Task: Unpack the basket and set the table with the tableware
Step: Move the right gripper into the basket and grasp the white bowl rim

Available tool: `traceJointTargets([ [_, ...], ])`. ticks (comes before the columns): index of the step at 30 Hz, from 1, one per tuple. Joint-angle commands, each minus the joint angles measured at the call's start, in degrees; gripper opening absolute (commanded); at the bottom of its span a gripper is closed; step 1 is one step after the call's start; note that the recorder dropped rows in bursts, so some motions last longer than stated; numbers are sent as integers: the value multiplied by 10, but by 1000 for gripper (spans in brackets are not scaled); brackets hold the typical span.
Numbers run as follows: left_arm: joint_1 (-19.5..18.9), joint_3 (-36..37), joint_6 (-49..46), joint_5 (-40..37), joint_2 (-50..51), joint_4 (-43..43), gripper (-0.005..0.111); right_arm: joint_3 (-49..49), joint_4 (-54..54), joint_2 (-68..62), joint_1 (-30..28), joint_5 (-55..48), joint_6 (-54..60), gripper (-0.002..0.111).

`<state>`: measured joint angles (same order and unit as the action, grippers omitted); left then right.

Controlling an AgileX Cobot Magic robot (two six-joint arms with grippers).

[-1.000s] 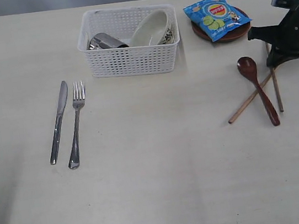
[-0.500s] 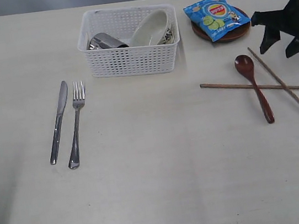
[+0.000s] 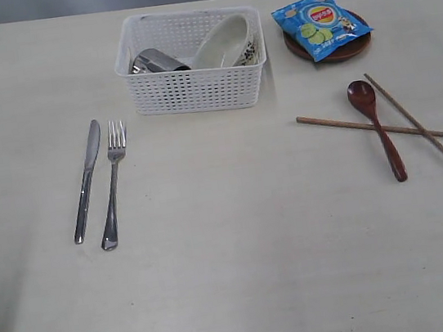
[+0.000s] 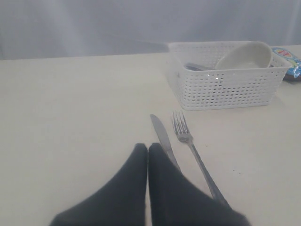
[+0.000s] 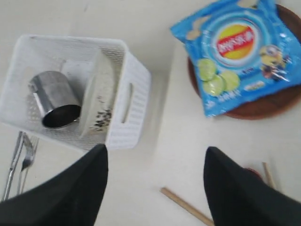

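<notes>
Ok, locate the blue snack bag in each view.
Exterior view: blue plastic snack bag lies on the brown round plate, right of the white perforated plastic basket.
Left wrist view: only a sliver, cut by the frame edge, past the basket.
Right wrist view: fully seen, on the plate, beside the basket.
Shared landmark: the basket.

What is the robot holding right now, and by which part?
Nothing. The right gripper is open and empty, and the left gripper is shut, gripping nothing. The chopsticks lie loose on the table.
</notes>
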<state>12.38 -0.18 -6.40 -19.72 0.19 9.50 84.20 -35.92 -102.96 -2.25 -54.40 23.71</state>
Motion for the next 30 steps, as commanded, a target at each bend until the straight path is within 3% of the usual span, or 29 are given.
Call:
traceJointTargets([
  [1,3,2,0,1,-2,-1,0,24,22,3,84,48,22,57],
  [3,3,2,0,1,-2,-1,0,41,83,-11,129,103,-29,57],
  [7,3,2,0,1,-2,-1,0,121,110,-87,172,108,-98,57],
  [15,3,2,0,1,-2,-1,0,287,139,-255,180,48,-175,57],
  [28,3,2,0,1,-2,-1,0,300,250,-281,226,15,-216,57],
  [30,3,2,0,1,-2,-1,0,300,292,-281,243,15,-216,52],
])
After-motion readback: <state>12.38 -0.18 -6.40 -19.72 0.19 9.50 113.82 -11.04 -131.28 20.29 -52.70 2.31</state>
